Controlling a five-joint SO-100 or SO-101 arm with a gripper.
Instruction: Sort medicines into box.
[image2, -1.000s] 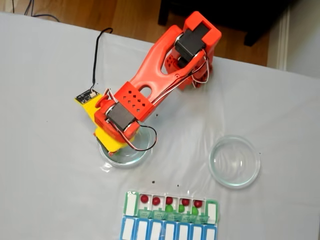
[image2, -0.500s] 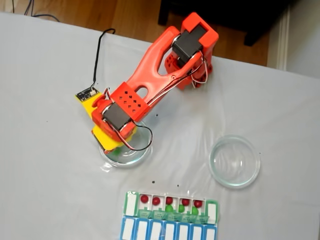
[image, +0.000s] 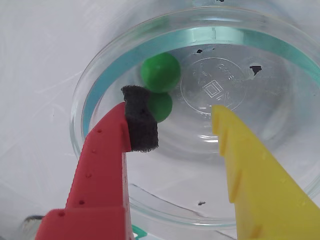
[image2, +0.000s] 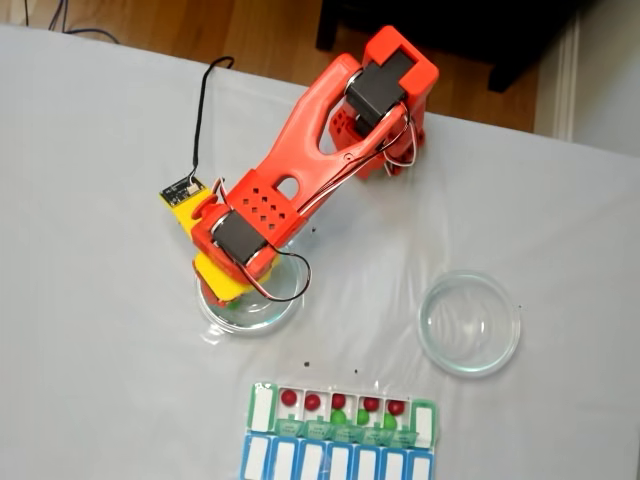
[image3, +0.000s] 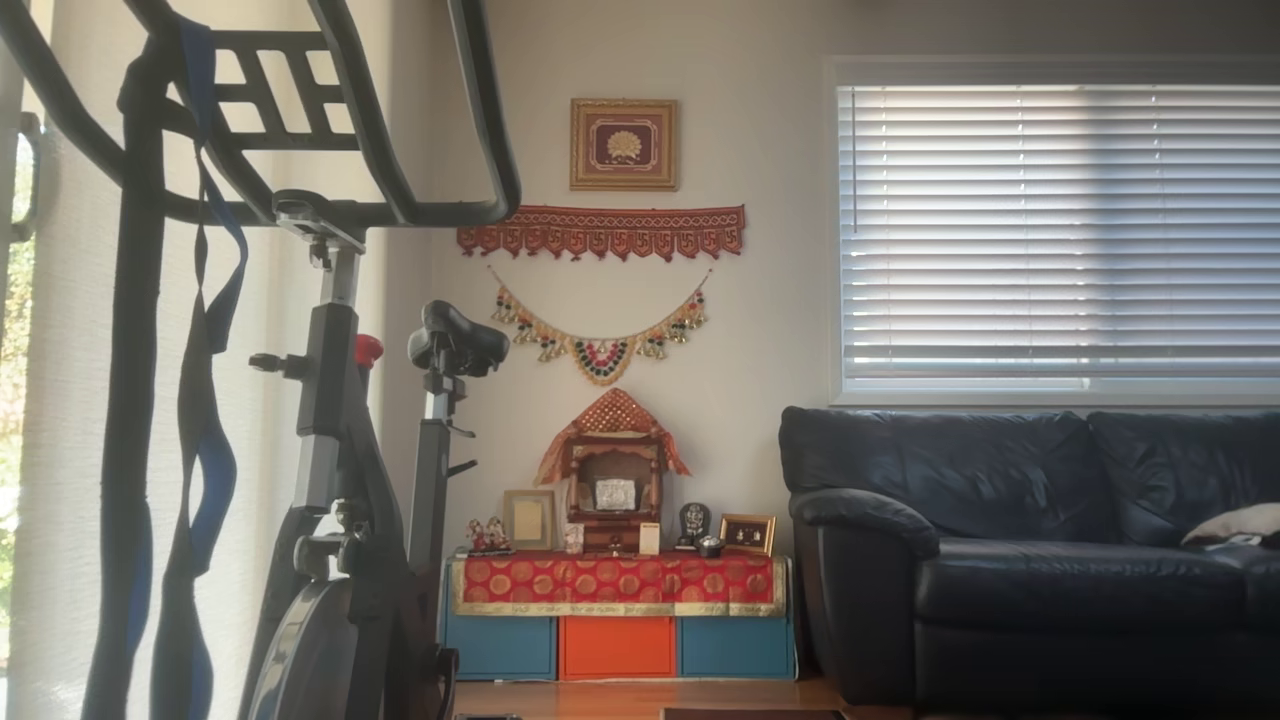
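My gripper (image: 180, 117) is open and lowered into a clear glass dish (image: 100, 95). Two bright green medicines lie in that dish. One green pill (image: 160, 72) sits free ahead of the fingers. The other green pill (image: 164, 106) touches the black foam pad (image: 140, 125) on the red finger, with the yellow finger (image: 245, 170) well apart on the right. In the fixed view the arm's gripper (image2: 225, 290) hangs over the left dish (image2: 250, 312). The box (image2: 340, 415) lies at the front edge and holds several dark red pills (image2: 312, 401) and some green pills (image2: 363, 415).
An empty glass dish (image2: 469, 322) stands to the right of the box's upper edge. The arm's orange base (image2: 390, 90) stands at the back of the white cloth. A few dark specks (image2: 305, 363) dot the cloth. The other view looks at a room with an exercise bike (image3: 340, 450) and a sofa (image3: 1030, 550).
The wrist has wobbled a little over the left dish, drifting left and then back right. The box and the right dish have not moved.
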